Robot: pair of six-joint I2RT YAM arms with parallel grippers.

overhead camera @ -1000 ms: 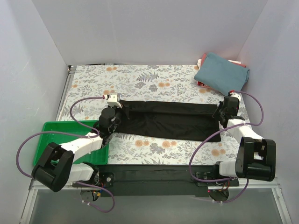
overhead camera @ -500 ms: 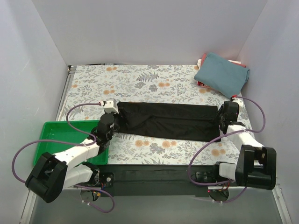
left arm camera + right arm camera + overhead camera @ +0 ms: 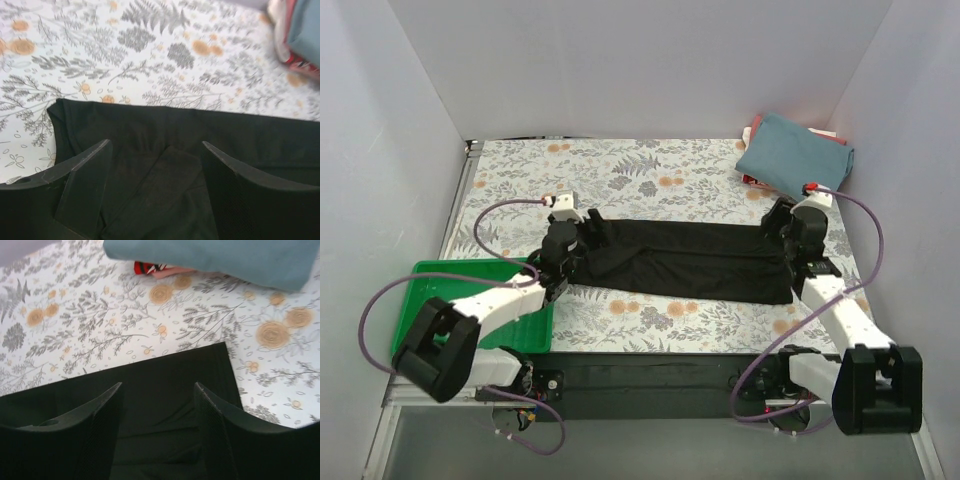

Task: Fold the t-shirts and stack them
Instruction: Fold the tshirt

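Black t-shirt: the black t-shirt [image 3: 685, 258] lies flat as a long narrow band across the middle of the table [image 3: 620, 175]. Its left end is just beside the green tray [image 3: 460, 280], and its right end is on the near side of the stack.
Left gripper: your left gripper [image 3: 156, 145] hangs over the band's left end with its jaws well apart. It holds nothing, and the cloth lies flat beneath it.
Right gripper: your right gripper [image 3: 158, 385] sits over the right end near the far corner, also spread wide and empty.
Stack: the teal t-shirt [image 3: 795, 155] rests folded in the far right corner on top of the red and pink t-shirts [image 3: 752, 130].
Step in hand: the lengthwise fold looks done, so you likely need a crosswise fold next, bringing 1 end over the other.
Grip: come straight down on a corner at the short edge and pinch every layer, not just the top 1. The left wrist view shows an inner flap that could slip out.
Carry: lift only enough to clear the cloth, and keep the 2 long edges lined up as you travel.
Risk: the thin black layers are hard to tell apart, so a shallow pinch may drag the band askew.
Clearance: keep your right arm off the stack.
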